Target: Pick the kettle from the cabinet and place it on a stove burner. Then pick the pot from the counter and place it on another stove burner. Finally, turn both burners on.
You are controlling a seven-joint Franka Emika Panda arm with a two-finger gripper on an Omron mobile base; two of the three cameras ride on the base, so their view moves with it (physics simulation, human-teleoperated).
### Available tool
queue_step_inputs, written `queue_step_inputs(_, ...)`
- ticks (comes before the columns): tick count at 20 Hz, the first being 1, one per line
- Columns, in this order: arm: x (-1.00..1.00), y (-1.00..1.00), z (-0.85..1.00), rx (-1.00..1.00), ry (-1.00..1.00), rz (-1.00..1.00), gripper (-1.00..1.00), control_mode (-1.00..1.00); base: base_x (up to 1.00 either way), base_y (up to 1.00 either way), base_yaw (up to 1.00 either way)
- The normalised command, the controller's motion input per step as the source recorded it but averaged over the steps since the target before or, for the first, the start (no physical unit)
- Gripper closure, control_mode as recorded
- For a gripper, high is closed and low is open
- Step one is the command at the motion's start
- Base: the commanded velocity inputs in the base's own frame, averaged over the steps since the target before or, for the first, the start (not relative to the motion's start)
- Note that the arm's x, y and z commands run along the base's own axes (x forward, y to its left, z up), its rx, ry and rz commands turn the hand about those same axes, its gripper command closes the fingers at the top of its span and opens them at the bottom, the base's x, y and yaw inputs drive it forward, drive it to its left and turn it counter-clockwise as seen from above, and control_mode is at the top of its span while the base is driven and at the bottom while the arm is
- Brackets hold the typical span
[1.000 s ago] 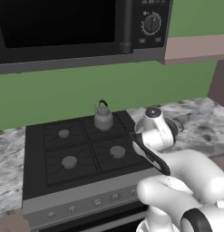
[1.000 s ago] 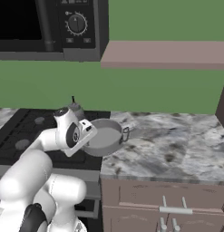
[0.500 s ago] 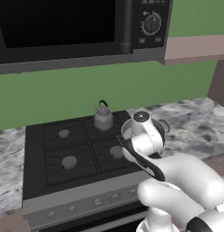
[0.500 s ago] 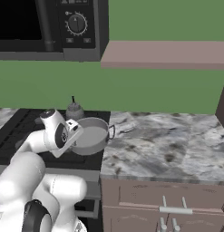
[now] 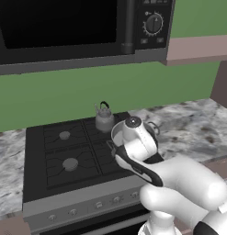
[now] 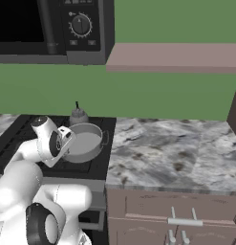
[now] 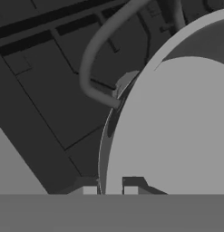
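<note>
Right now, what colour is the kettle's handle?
Black, arched over the grey kettle; clearest in the left base view.

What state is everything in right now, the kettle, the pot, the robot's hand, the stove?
kettle: upright on the back right burner.
pot: gripped by its rim, over the front right burner.
gripper: shut on the pot's rim.
cooktop: left burners bare.

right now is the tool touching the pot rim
Touching. In the hand view the tool has one fingertip on each side of the pot rim, closed on it above the stove.
</note>
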Motion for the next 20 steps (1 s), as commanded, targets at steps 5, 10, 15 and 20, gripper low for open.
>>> queue_step_inputs(5,0.0,0.24,0.0,0.0,0.04,0.09,1.0,-1.0,0.0,0.0,0.0)
queue_step_inputs(10,0.0,0.19,0.0,0.0,0.08,0.08,1.0,-1.0,0.0,0.0,0.0)
queue_step_inputs(15,0.05,0.11,0.0,0.0,0.07,0.05,1.0,-1.0,0.0,0.0,0.0)
queue_step_inputs(20,0.01,0.07,-0.03,0.0,0.05,0.05,1.0,-1.0,0.0,0.0,0.0)
